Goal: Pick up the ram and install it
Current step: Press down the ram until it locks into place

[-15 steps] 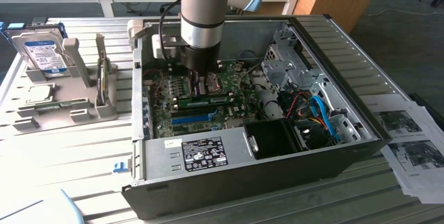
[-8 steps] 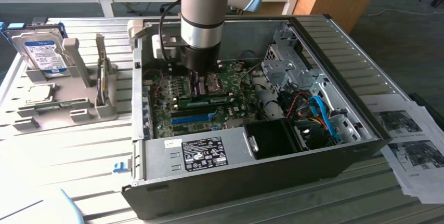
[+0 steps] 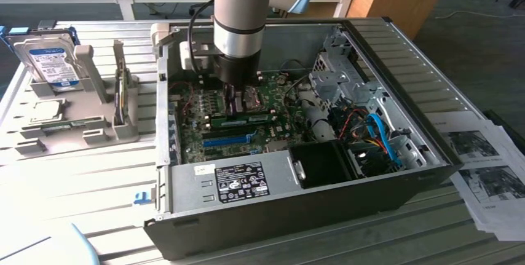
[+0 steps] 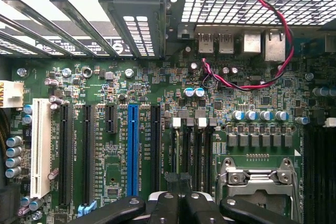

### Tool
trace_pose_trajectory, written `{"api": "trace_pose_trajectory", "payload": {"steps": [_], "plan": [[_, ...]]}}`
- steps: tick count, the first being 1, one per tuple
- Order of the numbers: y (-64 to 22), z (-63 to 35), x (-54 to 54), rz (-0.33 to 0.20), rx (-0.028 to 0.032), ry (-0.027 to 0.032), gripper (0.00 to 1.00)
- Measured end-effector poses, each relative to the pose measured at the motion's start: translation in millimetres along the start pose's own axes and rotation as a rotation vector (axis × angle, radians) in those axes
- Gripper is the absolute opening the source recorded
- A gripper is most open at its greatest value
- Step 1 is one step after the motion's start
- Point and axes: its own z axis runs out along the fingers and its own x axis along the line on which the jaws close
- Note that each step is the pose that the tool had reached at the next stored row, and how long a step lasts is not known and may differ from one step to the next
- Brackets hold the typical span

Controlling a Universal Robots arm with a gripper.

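Observation:
The ram point(image 3: 244, 118) is a long thin green stick lying along the motherboard point(image 3: 197, 142), between the bright-blue slot point(image 3: 225, 140) and the processor socket. My gripper point(image 3: 238, 100) reaches down into the open computer case, just behind that stick. Whether it touches the stick I cannot tell. In the wrist view the gripper point(image 4: 181, 184) has its dark fingers pressed together, shut, with nothing visible between them. It hangs over the black memory slots point(image 4: 191, 150), beside the blue slot point(image 4: 132, 148) and the processor socket point(image 4: 257, 182).
The case's walls point(image 3: 410, 62) close in around the arm. A drive cage point(image 3: 345, 74), blue and orange cables point(image 3: 382, 136) and a black fan point(image 3: 324, 163) crowd the exterior view's right. On the left a grey holder point(image 3: 98, 80) carries a hard drive point(image 3: 49, 62) and another thin green strip point(image 3: 61, 128).

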Motion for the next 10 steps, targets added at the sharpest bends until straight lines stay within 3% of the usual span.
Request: {"api": "trace_pose_trajectory", "payload": {"steps": [10], "plan": [[0.0,0.9,0.0,0.000,0.0001,-0.0002,0.09]]}}
